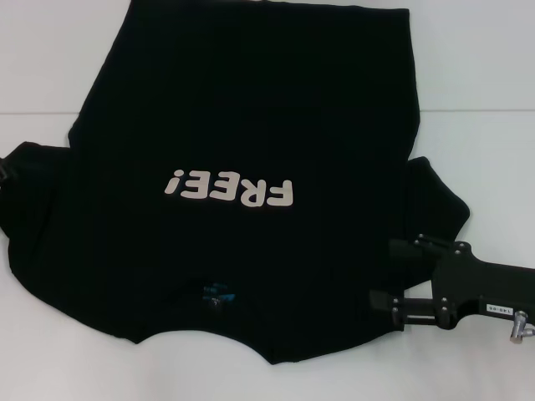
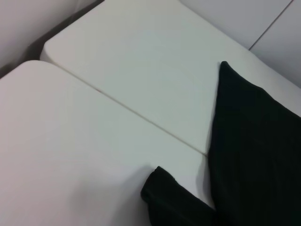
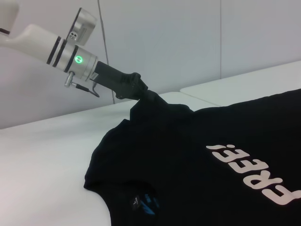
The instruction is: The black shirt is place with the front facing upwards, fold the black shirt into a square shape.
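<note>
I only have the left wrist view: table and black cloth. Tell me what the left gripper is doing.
Observer: The left gripper pinches one sleeve of the black shirt, tenting it off the table.
Operator: Give me the shirt's facing.
Observer: Front up; the FREE! lettering shows.
Operator: Report the right gripper.
Observer: The right gripper is open beside the shirt's other sleeve.

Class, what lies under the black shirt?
The white table shows around the black shirt, so it lies under it; anything else beneath is covered and cannot be seen.
</note>
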